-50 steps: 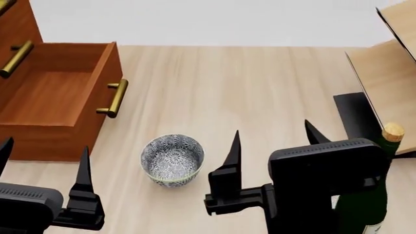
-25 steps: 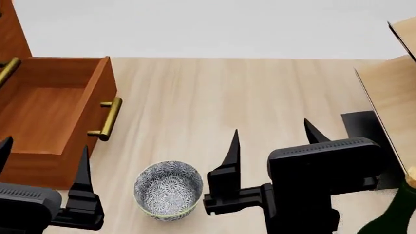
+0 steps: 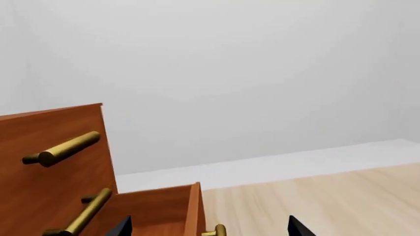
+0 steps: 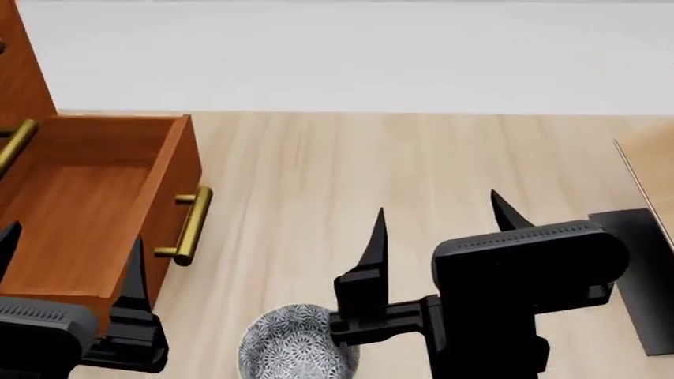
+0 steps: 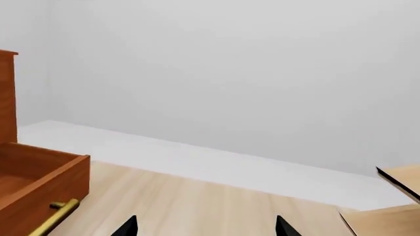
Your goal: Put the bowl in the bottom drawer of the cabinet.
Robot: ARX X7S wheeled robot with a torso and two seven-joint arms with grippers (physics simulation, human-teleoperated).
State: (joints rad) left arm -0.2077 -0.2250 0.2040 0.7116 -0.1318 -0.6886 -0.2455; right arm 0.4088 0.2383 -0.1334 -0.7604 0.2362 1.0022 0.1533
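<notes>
The bowl (image 4: pixel 284 347), white with a dense blue-grey pattern, stands on the pale wooden floor at the head view's lower edge, partly cut off. It lies between my two grippers and below them. The bottom drawer (image 4: pixel 74 197) of the reddish-brown cabinet (image 4: pixel 24 67) is pulled open at the left, its inside bare, its brass handle (image 4: pixel 188 225) facing the bowl. My left gripper (image 4: pixel 69 253) is open over the drawer's near corner. My right gripper (image 4: pixel 437 209) is open, right of the bowl. The drawer (image 3: pixel 164 211) (image 5: pixel 36 177) shows in both wrist views, the bowl in neither.
A black base (image 4: pixel 645 268) with a pale wooden rack's edge (image 4: pixel 632 170) stands at the right. Two upper brass handles (image 3: pixel 62 149) (image 3: pixel 88 211) stick out of the cabinet front. Pale floor stretches beyond the bowl to a white wall.
The head view has shifted: the bowl slid down to the lower edge, the bottle and most of the rack left the frame. Both grippers keep their places and stay open.
</notes>
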